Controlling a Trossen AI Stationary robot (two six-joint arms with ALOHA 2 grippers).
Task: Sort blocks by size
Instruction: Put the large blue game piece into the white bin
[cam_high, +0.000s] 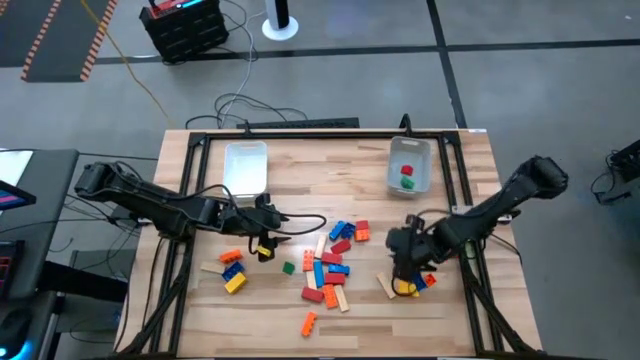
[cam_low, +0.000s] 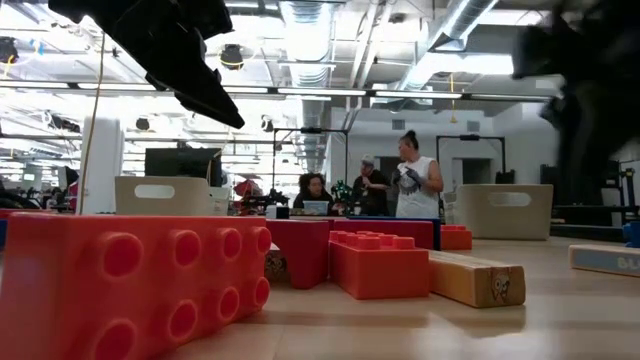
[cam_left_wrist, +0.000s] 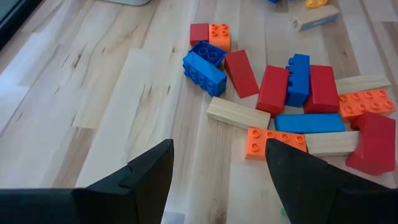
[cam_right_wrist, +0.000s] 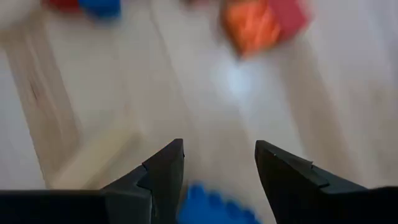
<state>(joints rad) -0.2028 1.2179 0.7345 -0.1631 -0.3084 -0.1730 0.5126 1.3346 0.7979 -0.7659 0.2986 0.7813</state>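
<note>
Several blocks (cam_high: 330, 265) in red, blue, orange and tan lie in a loose pile at the table's middle; the left wrist view shows them (cam_left_wrist: 292, 99) flat on the wood. My left gripper (cam_high: 265, 240) hovers just left of this pile, open (cam_left_wrist: 217, 149), nothing between its fingers. A few more blocks (cam_high: 232, 270) lie near it. My right gripper (cam_high: 403, 270) points steeply down at the right, open (cam_right_wrist: 219, 146), over a small cluster of yellow, blue and red blocks (cam_high: 412, 286). A blue block (cam_right_wrist: 211, 208) shows low between its fingers; no touch is seen.
Two pale bins stand at the table's far side: the left bin (cam_high: 245, 165) and the right bin (cam_high: 410, 165), which holds a red and a green block. A black frame (cam_high: 300, 133) rims the table. An orange block (cam_high: 309, 322) lies near the front edge. People stand in the room beyond (cam_low: 405, 180).
</note>
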